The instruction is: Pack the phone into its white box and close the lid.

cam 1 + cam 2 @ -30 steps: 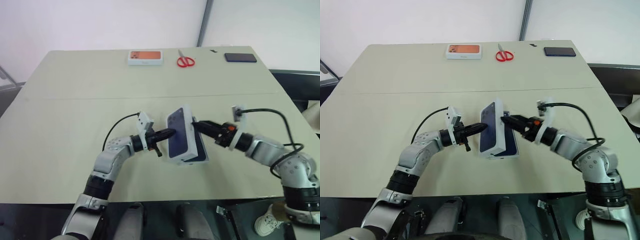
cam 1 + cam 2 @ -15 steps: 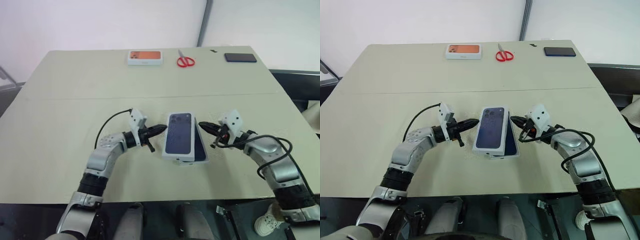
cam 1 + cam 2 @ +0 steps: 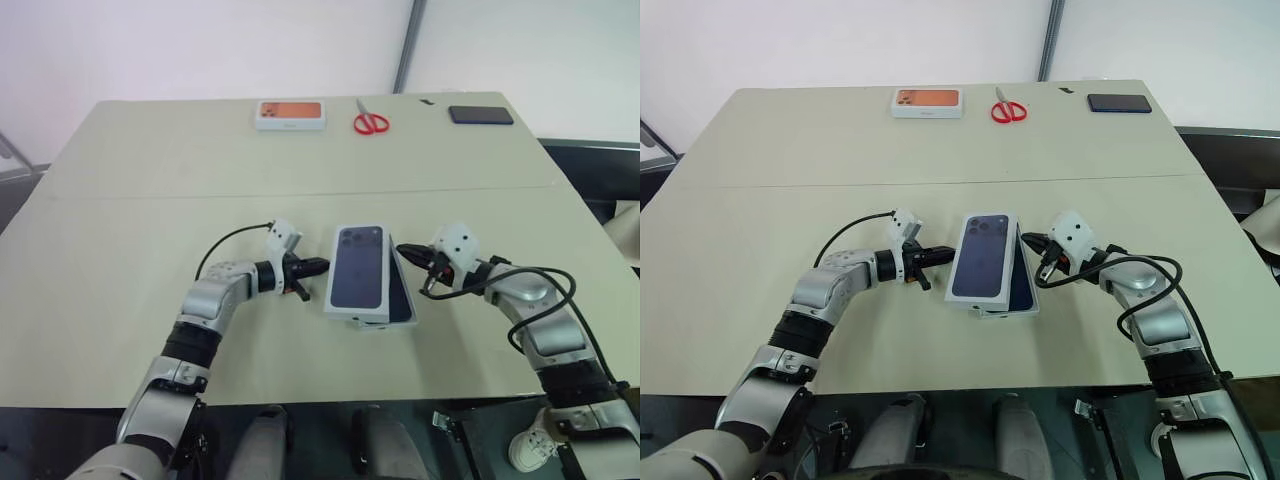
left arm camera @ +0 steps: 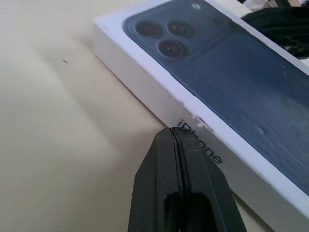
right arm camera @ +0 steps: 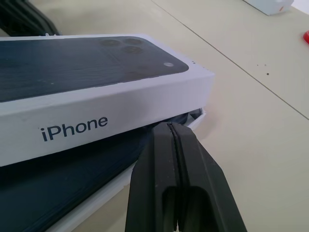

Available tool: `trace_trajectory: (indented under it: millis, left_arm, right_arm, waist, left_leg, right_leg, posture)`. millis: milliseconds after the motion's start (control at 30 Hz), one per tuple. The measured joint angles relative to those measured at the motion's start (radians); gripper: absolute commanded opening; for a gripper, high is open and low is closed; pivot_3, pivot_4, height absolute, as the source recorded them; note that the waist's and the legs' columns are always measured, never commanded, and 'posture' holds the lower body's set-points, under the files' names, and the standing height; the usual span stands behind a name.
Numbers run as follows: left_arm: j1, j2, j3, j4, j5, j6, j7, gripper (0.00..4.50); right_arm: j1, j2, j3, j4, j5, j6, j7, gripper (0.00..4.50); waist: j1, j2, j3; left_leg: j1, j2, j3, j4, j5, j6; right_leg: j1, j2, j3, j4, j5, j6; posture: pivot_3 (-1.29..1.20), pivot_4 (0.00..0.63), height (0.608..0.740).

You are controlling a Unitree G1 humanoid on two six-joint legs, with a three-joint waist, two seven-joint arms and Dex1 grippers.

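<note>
The lid (image 3: 360, 268), white with a dark blue phone picture on top, lies flat and askew over the white box (image 3: 385, 323). The dark blue phone (image 3: 402, 295) shows in the box under the lid's right side. My left gripper (image 3: 322, 266) is shut, its tip at the lid's left side wall (image 4: 193, 121), holding nothing. On the other side my right gripper (image 3: 402, 249) is shut too, with its tip by the lid's right wall (image 5: 96, 121), just over the phone (image 5: 72, 179) and the box's rim (image 5: 96, 203).
At the table's far edge lie a white box printed orange (image 3: 291, 114), red scissors (image 3: 371, 122) and a small black slab (image 3: 481, 115). A seam crosses the table (image 3: 150, 195) beyond the grippers.
The lid, tilted up on edge between both grippers a second ago, now lies flat on the box. My right gripper let go, rolled and shut. The left hand shifted slightly.
</note>
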Motion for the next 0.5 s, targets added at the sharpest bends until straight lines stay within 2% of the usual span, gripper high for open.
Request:
trace_trajectory:
  millis: [500]
  left_arm:
    - [-0.004,-0.034,-0.001,-0.048,0.002,0.044,0.006,0.0]
  right_arm:
    - [0.028,-0.017,-0.025,-0.017,-0.013,0.001,0.047,0.02]
  waist:
    - [0.001,0.0,0.0]
  left_leg:
    - [0.0,0.0,0.0,0.0,0.0,0.0]
  right_leg:
    - [0.0,0.0,0.0,0.0,0.0,0.0]
  posture:
    - [0.0,0.15,0.74]
